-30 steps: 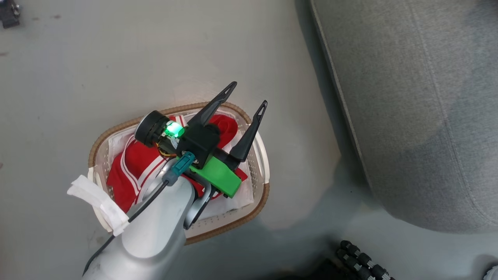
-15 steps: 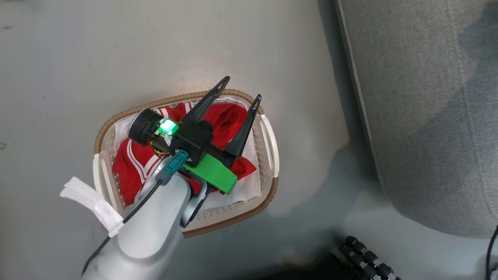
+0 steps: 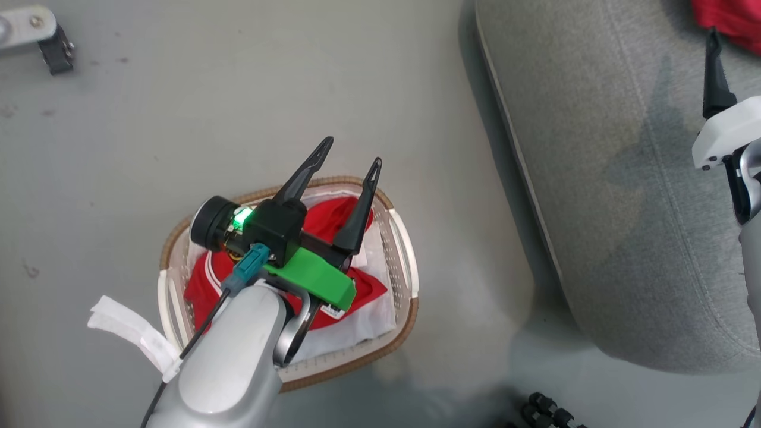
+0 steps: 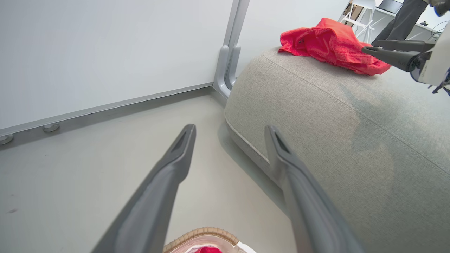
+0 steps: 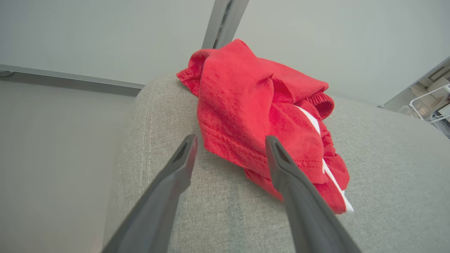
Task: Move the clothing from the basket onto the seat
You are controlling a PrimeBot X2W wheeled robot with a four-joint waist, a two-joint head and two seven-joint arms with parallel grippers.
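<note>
One red garment (image 5: 246, 105) lies on the grey sofa (image 3: 594, 178) at two o'clock, under the right gripper (image 5: 231, 141), wide and empty, while the left gripper (image 3: 349, 156) hangs spread and empty over the basket (image 3: 405, 261) at seven o'clock, poised, I'd say, for the red clothing (image 3: 330, 215) inside.

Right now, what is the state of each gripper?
Left gripper: open, holding nothing, over the laundry basket.
Right gripper: open, holding nothing, over the sofa by the red garment.
</note>
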